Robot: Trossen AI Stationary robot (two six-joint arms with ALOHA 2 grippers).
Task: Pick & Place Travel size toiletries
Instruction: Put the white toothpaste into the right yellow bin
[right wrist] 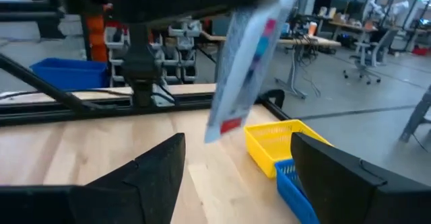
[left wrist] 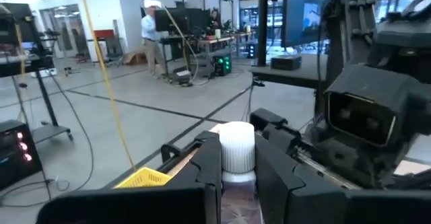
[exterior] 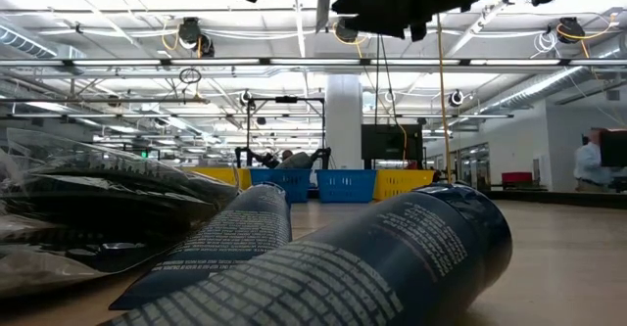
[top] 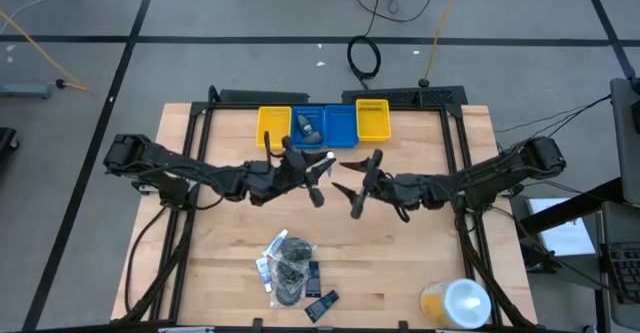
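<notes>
Toiletries (top: 290, 268) lie heaped near the front edge of the table (top: 400, 273): packets, dark bottles and small tubes, touching one another; in the low view two dark printed tubes (exterior: 392, 257) fill the foreground. To the right of the heap, at the front corner, stands a yellow container (top: 455, 303) with a white lid. Behind the heap, over the middle of the table, the left gripper (top: 318, 173) is clamped on a white-capped tube (left wrist: 236, 150), which hangs tilted in front of the right gripper (top: 360, 188) in that arm's wrist view (right wrist: 249, 56). The right gripper's fingers (right wrist: 337, 177) stand apart, just beside the tube, not touching it. Farthest from the heap, along the back edge, sit the bins (top: 325, 123), yellow, blue, blue, yellow; one blue bin holds a few dark items (top: 305, 128).
</notes>
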